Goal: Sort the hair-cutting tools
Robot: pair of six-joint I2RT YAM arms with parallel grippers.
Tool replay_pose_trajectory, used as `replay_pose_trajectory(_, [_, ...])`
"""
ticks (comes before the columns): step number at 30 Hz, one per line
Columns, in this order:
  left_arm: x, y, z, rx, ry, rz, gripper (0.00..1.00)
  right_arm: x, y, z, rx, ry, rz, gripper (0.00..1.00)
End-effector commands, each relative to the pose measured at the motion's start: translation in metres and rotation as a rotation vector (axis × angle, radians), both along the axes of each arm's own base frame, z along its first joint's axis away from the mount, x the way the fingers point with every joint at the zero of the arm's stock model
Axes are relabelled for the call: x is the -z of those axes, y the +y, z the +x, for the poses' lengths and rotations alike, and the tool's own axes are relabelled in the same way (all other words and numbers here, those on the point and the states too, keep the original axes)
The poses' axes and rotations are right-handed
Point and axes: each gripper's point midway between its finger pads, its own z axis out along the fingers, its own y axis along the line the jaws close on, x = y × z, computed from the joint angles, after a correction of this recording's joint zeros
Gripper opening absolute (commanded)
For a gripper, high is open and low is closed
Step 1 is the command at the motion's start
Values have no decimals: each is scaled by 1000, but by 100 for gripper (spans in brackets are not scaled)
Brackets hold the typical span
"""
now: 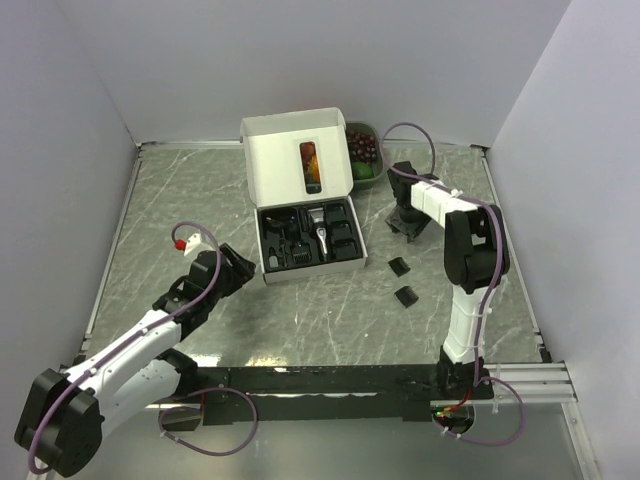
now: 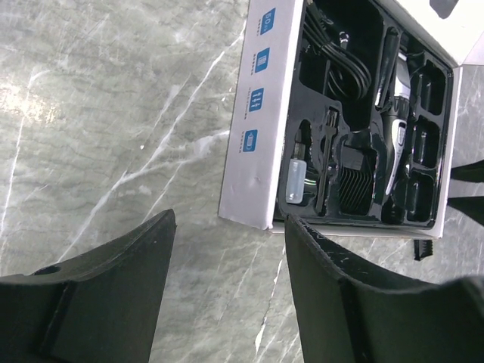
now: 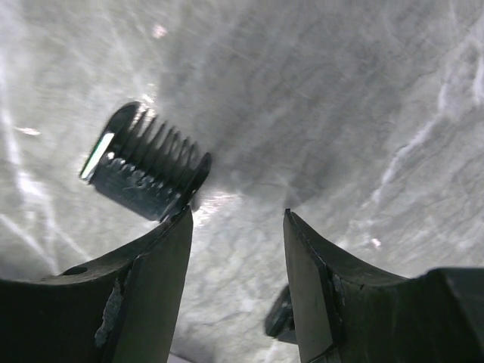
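The right end effector [image 3: 236,215] hangs open and empty over the surface [image 3: 340,113], a comb guard [image 3: 144,172] just beside one finger, seemingly lining up a pick, while the left end effector [image 2: 231,219], equally open and empty, faces the box [image 2: 253,128] holding the hair clipper [image 2: 397,113].

Table [image 1: 300,310]: grey marble-look top, smooth, glossy, glare patches. Box [image 2: 253,113]: white cardboard, matt, blue print on side. Insert [image 2: 306,98]: blk plastic, shiny. Hair clipper [image 2: 395,144]: blk plastic w/ bright silver metal-look trim, glossy. Comb guard [image 3: 147,162]: blk plastic, ribbed, slight sheen. Right gripper [image 3: 237,219]: matt blk, edges chipped, rough. Left gripper [image 2: 231,219]: matt blk too, smoother.
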Motion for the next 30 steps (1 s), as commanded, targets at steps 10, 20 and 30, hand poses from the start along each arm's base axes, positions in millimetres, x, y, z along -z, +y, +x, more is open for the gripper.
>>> replay_pose_trajectory(10, [-16, 3, 3, -2, -36, 21, 65, 0, 24, 21, 4, -6, -10, 59])
replay_pose_trajectory(20, [-10, 4, 2, -8, -24, 30, 65, -41, 49, 37, -225, -103, -51, 59])
replay_pose_trajectory(30, [-17, 1, 1, 19, -45, 18, 65, -106, 34, 41, -674, -294, -144, 64])
